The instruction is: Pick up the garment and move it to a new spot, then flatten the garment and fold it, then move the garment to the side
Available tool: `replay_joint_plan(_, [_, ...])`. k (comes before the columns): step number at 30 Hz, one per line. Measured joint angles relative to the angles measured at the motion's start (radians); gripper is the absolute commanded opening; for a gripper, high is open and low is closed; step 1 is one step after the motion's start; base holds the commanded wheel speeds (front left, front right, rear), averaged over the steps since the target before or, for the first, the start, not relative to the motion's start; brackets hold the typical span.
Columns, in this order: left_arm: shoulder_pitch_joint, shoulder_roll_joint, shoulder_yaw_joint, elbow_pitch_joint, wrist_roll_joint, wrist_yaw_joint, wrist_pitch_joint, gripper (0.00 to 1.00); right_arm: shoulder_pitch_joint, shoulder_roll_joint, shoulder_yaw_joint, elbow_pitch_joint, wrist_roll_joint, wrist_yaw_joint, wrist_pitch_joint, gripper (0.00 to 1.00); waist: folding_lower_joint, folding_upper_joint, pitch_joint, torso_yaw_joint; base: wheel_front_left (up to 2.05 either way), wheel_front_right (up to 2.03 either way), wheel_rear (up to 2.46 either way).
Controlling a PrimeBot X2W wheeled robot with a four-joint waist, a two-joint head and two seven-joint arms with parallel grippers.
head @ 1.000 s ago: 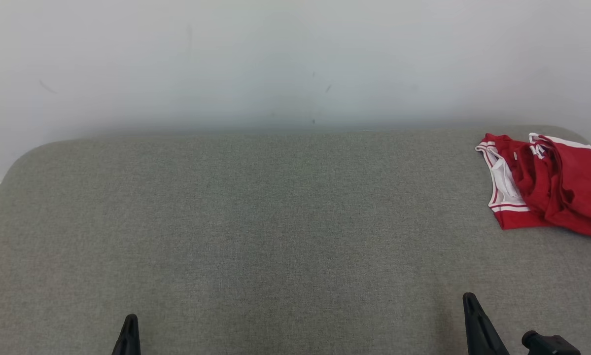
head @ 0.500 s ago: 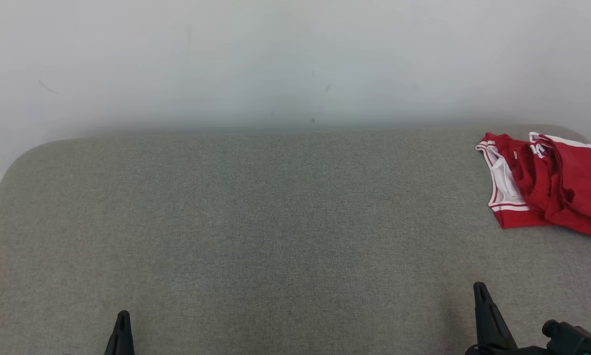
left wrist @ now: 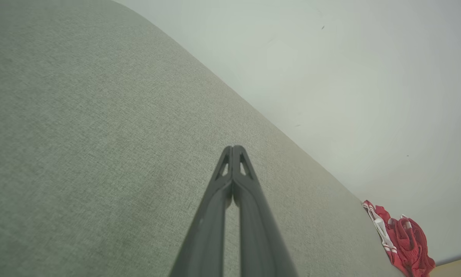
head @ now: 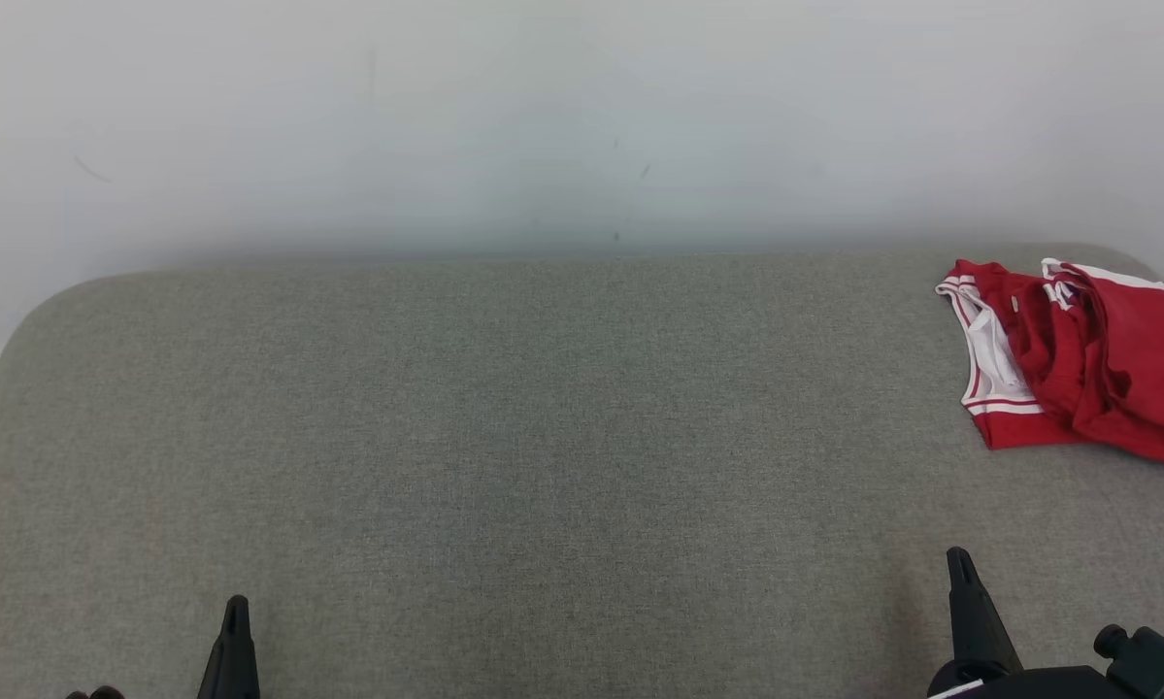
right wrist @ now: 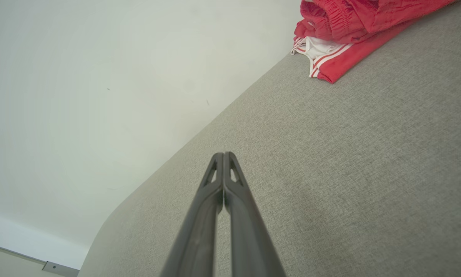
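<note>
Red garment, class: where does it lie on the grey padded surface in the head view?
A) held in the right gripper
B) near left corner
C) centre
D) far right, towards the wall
D: the red garment lies crumpled at the far right of the grey surface, apart from the right gripper.

A grey fabric-covered table [head: 504, 417] bears a crumpled red-and-white garment [head: 1077, 364] at its far right.

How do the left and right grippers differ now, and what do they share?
The right gripper sits on the same side of the grey surface as the garment; the left gripper is far across from it. The right gripper's tip reaches higher in the head view than the left's. Both are shut and empty.
</note>
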Motion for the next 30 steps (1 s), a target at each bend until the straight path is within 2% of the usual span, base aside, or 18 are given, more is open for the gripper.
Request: replay_joint_plan(30, [-0.049, -0.005, 0.02, 0.013, -0.368, 0.0, 0.097, 0.0, -0.056, -0.005, -0.037, 0.01, 0.371, 0.0, 0.089, 0.0, 0.0, 0.0, 0.005, -0.002, 0.0, 0.0, 0.0])
